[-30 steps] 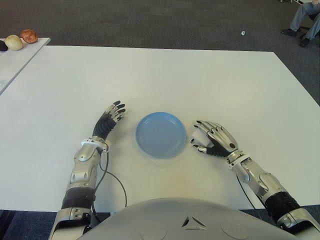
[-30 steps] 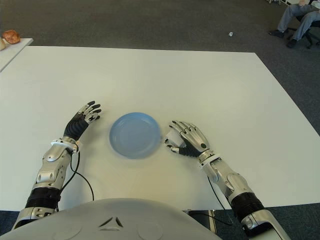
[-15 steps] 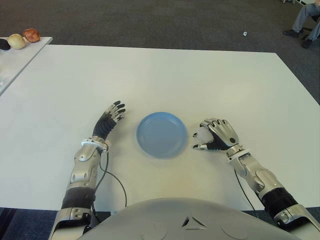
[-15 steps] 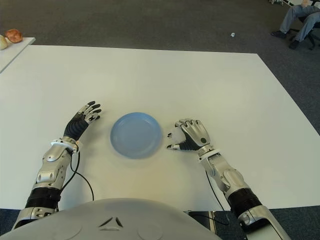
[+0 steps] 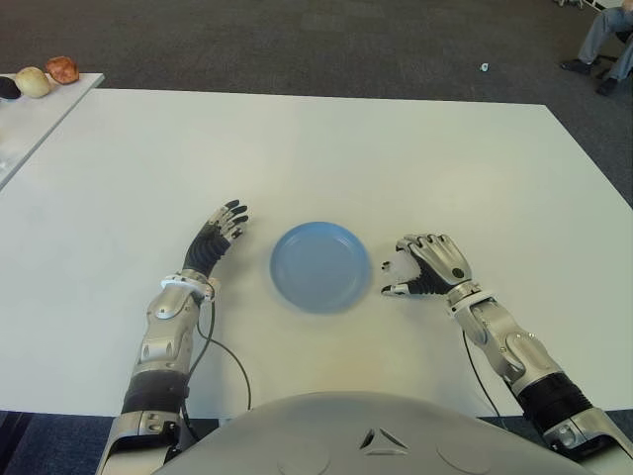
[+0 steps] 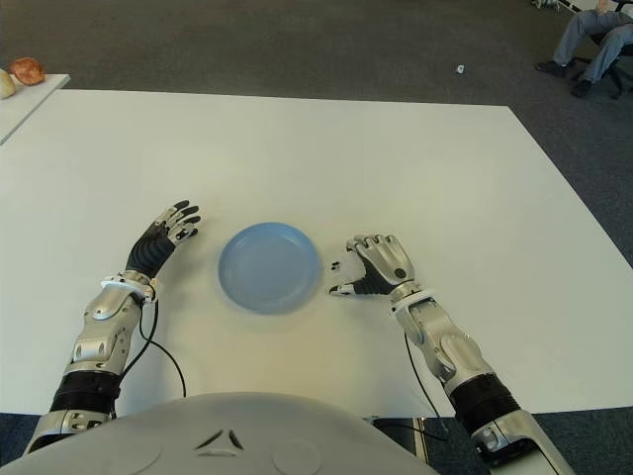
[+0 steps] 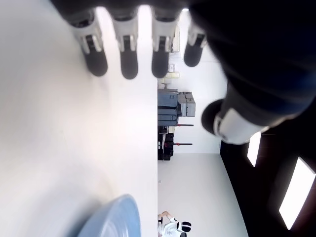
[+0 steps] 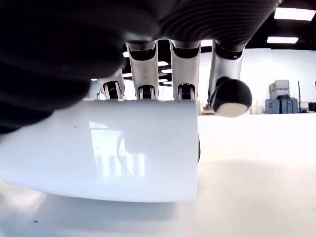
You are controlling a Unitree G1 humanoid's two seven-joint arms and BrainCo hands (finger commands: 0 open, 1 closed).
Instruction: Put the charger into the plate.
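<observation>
We have the charger under our right hand, just beside the plate

Our right hand (image 5: 427, 269) curls its fingers over the white charger (image 8: 106, 148), which sits on the white table (image 5: 396, 148) under the palm, its long axis across the fingers; whether it is lifted clear we cannot tell. The blue plate (image 5: 319, 265) lies just to that hand's left, so the carry looks short and sideways. Our left hand (image 5: 216, 240) shows beyond the plate's other side, fingers spread and holding nothing, farther from the charger. Past the table runs dark carpet, with a side table (image 5: 30, 114) bearing small round things at far left and a seated person's legs (image 5: 605, 35) at far right
</observation>
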